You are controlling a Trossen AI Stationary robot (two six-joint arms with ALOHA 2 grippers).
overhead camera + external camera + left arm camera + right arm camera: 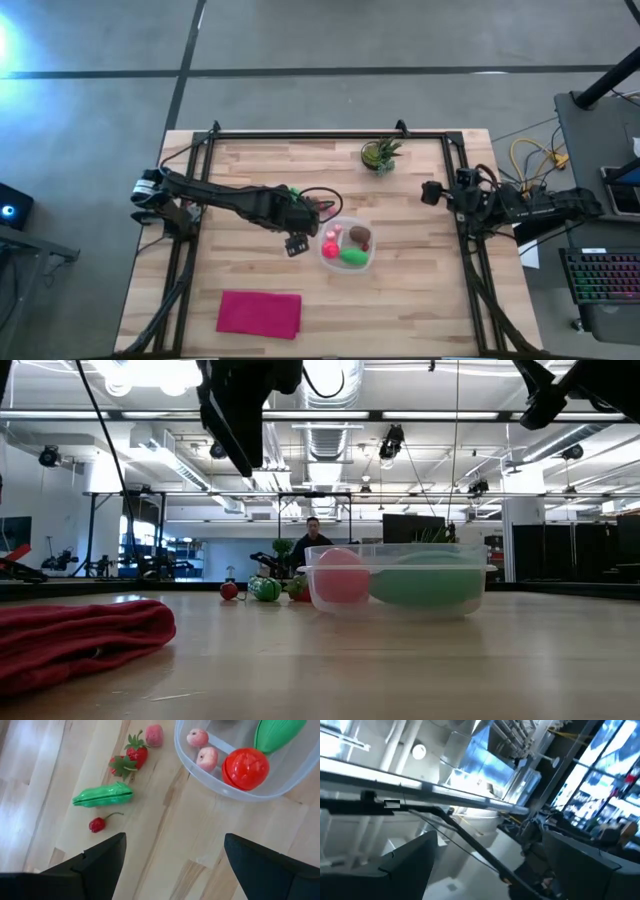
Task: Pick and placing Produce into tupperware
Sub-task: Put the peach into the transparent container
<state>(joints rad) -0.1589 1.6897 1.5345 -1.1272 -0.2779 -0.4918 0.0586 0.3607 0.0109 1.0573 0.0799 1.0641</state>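
Observation:
The clear tupperware (345, 268) stands mid-table. It holds a red tomato (246, 768), two small pink pieces (207, 757), a green piece (277, 732) and a brown one (360, 237). Loose produce lies on the wood on its far left side: a green pod (102, 796), a small red stemmed piece (97, 824), two strawberries (136, 754) and a pink piece (154, 735). My left gripper (172, 865) hangs open above bare wood just left of the tupperware (260, 795), with nothing between its fingers. My right gripper (490, 865) is open at the table's right edge, tilted up at the ceiling.
A small potted plant (380, 154) stands at the far edge, right of centre. A flat magenta cloth (259, 312) lies near the front left. A dark frame (330, 134) runs around the tabletop. Bare wood lies between the cloth and the tupperware.

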